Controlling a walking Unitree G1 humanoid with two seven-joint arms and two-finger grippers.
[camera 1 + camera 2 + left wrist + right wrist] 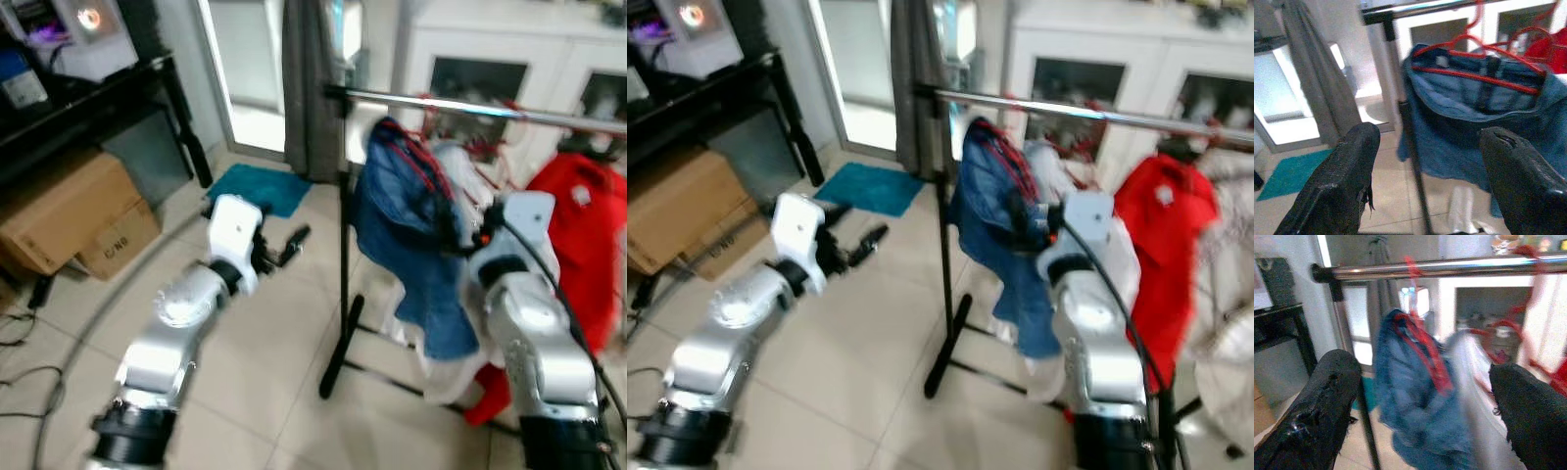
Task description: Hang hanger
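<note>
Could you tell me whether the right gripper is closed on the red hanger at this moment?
No, the right gripper is open, its fingers wide apart, with the red hanger and blue garment beyond them on the rail.

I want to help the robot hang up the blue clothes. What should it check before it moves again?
1. Red hanger hooked on the silver rail: ok, its hook reaches up to the rail.
2. Blue garment on that hanger: ok, though it hangs bunched.
3. Right gripper fingers open: ok, apart, with the garment beyond them.
4. Left gripper fingers open: ok, holding nothing.
5. Left gripper away from the rack's black post: ok, off to its left.
6. Sharp view: not ok, blurred.
</note>
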